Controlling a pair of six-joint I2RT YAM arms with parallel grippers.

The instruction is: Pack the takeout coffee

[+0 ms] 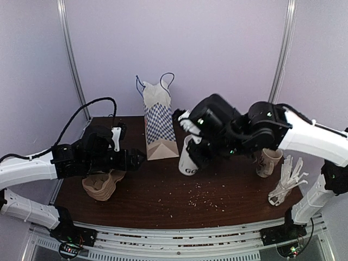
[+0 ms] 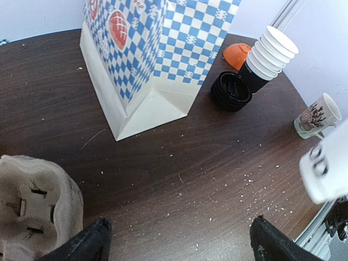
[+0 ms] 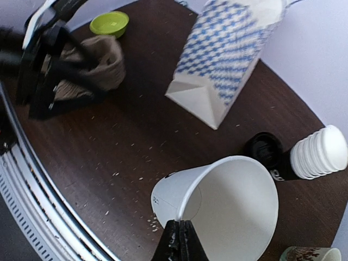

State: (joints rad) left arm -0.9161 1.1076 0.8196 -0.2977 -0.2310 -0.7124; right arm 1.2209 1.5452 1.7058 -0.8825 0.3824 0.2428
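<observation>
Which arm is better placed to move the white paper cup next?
Right, likely: the right claw pinches the lidless white paper cup by its rim. The left claw stands open near the brown moulded-pulp cup carrier, apart from the cup.

One checkered bag (image 1: 159,122), far centre. One loose cup (image 3: 234,209), one stack of cups (image 2: 269,54), one pile of black lids (image 2: 231,91). One mug (image 2: 317,116), right. One orange dish (image 2: 237,54), one green dish (image 3: 110,23). One heap of carriers (image 2: 32,206), left. One bundle of wrapped sticks (image 1: 287,182), near right.
</observation>
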